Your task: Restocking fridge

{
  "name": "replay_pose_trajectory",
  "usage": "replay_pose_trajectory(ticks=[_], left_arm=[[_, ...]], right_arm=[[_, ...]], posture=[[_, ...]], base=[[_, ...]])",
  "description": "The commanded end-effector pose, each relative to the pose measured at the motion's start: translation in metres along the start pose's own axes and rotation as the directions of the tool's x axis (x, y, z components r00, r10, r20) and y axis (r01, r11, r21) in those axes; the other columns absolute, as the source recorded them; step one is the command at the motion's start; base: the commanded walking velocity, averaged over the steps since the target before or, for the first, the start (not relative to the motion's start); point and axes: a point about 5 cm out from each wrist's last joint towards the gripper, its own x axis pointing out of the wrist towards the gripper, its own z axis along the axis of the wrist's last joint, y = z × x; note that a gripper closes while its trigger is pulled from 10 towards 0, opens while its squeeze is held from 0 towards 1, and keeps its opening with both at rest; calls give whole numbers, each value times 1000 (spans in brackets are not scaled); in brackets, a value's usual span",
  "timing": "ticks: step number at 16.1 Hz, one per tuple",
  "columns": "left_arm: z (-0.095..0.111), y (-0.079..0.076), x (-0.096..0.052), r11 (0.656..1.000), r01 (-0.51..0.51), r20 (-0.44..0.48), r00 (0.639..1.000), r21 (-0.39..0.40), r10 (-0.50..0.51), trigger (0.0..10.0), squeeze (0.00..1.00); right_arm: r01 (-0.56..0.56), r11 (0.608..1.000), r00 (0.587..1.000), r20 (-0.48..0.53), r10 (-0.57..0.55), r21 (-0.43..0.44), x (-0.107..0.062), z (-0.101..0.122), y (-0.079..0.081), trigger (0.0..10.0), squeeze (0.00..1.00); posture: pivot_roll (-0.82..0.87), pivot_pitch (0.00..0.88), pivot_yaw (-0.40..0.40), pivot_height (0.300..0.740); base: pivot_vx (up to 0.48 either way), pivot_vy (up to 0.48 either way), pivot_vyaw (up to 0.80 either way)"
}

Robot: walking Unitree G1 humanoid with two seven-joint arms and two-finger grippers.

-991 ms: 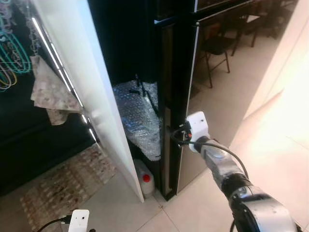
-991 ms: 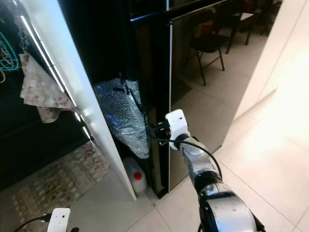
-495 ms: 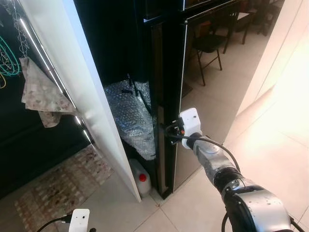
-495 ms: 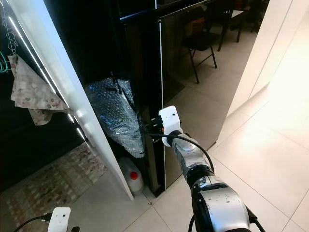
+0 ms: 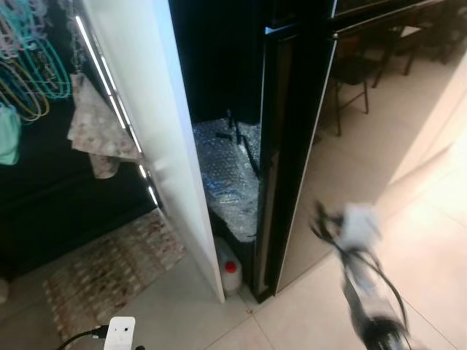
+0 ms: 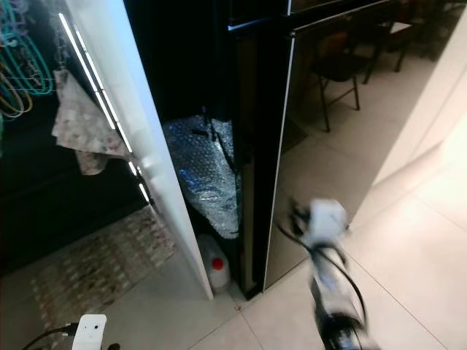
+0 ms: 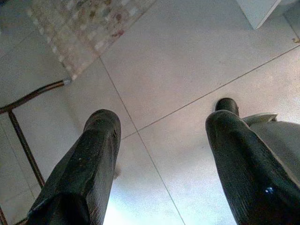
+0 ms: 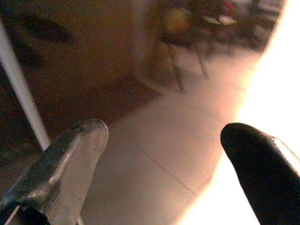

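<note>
In the left eye view, note that the right gripper, which was pressed against the edge of the black fridge door half a second ago, is now clear of it and motion-blurred in front of the door's glossy face; the door is shut beside the white panel, with bubble wrap and a white jug on the floor in the gap. In the right eye view, the same blurred right gripper sits apart from the door edge, so treat contact as released. In the left wrist view, the left gripper hangs idle over the tiled floor, fingers spread wide and empty. In the right wrist view, the right gripper's fingers are spread wide, holding nothing, facing the dark door. You should judge the door shut; no stock item is in hand.
</note>
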Motion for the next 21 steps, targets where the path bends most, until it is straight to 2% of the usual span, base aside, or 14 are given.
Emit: replay_pose_trajectory(ticks=[1,2,3,5,6,7,8,10,12,13,15,21], left_arm=[[0,2,0,1000,-9,-1,1000,10,9,10000,0],[0,2,0,1000,-8,0,1000,10,8,10000,0],[1,2,0,1000,-8,2,1000,11,8,10000,0],[2,2,0,1000,-12,4,1000,4,12,10000,0],[1,3,0,1000,-13,4,1000,3,13,10000,0],[1,2,0,1000,-13,2,1000,0,13,10000,0],[1,2,0,1000,-14,3,1000,-2,14,10000,0],[1,5,0,1000,-19,3,1000,-1,19,10000,0],[-1,5,0,1000,-16,-2,1000,7,16,10000,0],[-1,4,0,1000,-15,-3,1000,4,15,10000,0],[1,4,0,1000,-16,0,1000,-4,16,10000,0],[1,1,0,1000,-7,-6,1000,-16,7,10000,0]], right_arm=[[-12,1000,995,-94,13,19,-12,-22,2,10000,0],[-28,999,978,-204,32,24,-24,-43,3,10000,0],[-31,999,925,-378,42,35,-44,-73,3,10000,0],[-18,999,799,-600,43,48,-82,-114,2,10000,0],[2,999,703,-710,30,43,-110,-135,0,10000,0],[-43,999,607,-795,-1,-34,-138,-152,-4,10000,0],[-63,996,594,-804,-10,-59,-142,-155,-5,10000,0],[-35,999,673,-738,38,20,-126,-145,8,10000,0],[-30,999,662,-749,31,14,-126,-145,8,10000,0],[-90,996,647,-760,56,-3,-124,-144,10,10000,0],[-87,996,666,-744,57,-2,-119,-141,12,10000,0],[-96,995,666,-742,75,14,-117,-140,13,10000,0]], posture=[[-38,0,78,740],[-38,0,79,740],[-34,0,78,740],[-35,0,78,740],[-32,0,77,740],[-1,0,66,740],[2,0,64,740],[-26,10,83,740],[-32,15,86,740],[-17,21,74,740],[-21,26,74,740],[-22,28,65,740]], base=[[0,0,0],[0,0,0],[0,0,0],[0,0,0],[0,0,0],[0,0,0],[0,0,0],[0,0,0],[0,0,0],[0,0,0],[0,0,0],[0,0,800]])
